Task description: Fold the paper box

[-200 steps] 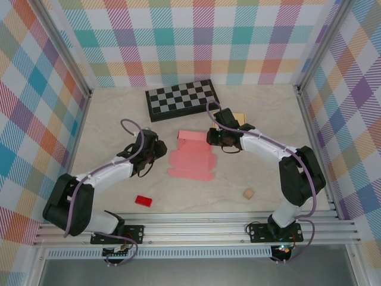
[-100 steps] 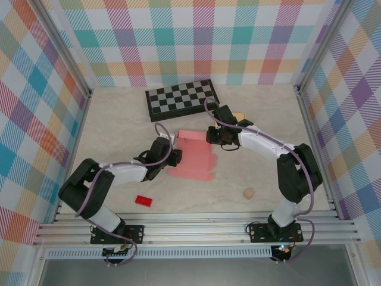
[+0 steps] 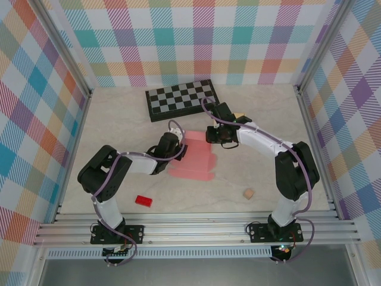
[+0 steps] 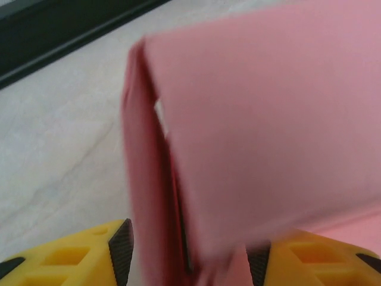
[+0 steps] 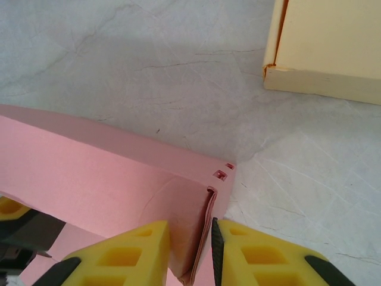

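The pink paper box (image 3: 196,162) lies half folded in the middle of the pale marbled table (image 3: 113,119), one long wall raised. Our right gripper (image 5: 190,241) pinches that wall's folded end; our left gripper (image 4: 189,265) straddles its other end, and we cannot tell whether it grips. Next, we judge, the doubled wall needs tucking in squarely.

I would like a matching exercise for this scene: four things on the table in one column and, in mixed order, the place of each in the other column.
Things:
1. pink paper box
2. checkerboard
3. red block
4. wooden cube

Places, as seen from above:
A. near edge, left side
B. at the back
C. in the middle
D. near edge, right side

Pairs: 1-C, 2-B, 3-A, 4-D
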You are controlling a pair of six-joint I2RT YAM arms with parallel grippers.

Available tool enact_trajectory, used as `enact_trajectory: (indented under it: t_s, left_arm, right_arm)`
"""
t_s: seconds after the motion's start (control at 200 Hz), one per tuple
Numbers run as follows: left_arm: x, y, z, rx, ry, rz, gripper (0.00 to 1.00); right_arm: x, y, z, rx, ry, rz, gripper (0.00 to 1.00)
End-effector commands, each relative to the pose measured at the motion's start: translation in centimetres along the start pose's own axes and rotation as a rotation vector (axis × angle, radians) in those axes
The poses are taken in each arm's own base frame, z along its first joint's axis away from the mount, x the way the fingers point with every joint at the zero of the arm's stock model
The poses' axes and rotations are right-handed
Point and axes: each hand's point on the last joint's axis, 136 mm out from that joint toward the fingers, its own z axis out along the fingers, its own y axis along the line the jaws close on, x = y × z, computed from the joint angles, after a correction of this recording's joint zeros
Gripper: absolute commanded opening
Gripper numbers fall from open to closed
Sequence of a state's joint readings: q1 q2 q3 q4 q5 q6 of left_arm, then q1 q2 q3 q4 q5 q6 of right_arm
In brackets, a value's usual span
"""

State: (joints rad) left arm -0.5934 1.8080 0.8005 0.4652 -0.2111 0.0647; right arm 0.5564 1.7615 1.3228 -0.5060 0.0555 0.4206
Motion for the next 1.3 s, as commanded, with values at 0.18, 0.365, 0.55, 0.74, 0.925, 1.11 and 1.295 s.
enact_trajectory:
  t_s: [0.18, 0.365, 0.55, 0.74, 0.925, 1.11, 1.295]
  left_arm:
    - [0.5, -0.8, 2.0, 0.004, -0.001, 0.048, 0.48]
    - [0.4, -1.3, 1.8, 0.018, -0.009, 0.065, 0.31]
    - [0.1, -1.0, 1.3, -0.002, -0.021, 0.058, 0.08]
    - [0.4, 1.4, 1.9, -0.153, 0.047, -0.13, 0.0]
    - [2.5, 3.5, 2.4, -0.344, 0.126, -0.264, 0.0]
    - [4.3, 3.9, 2.9, -0.436, 0.194, -0.219, 0.0]
    - [4.9, 3.7, 3.3, -0.463, 0.216, -0.184, 0.01]
  right_arm:
    - [1.3, 0.2, 1.3, -0.022, 0.079, -0.053, 0.27]
    - [1.3, -0.1, 1.5, -0.019, 0.088, -0.047, 0.27]
    - [1.4, -0.2, 1.6, -0.02, 0.089, -0.044, 0.27]
    - [1.7, 0.3, 1.7, -0.053, 0.093, -0.011, 0.25]
    - [2.6, 0.4, 2.2, -0.077, 0.094, 0.077, 0.22]
    - [2.9, 0.3, 2.6, -0.075, 0.094, 0.113, 0.22]
    - [3.1, 0.6, 3.2, -0.085, 0.107, 0.122, 0.22]
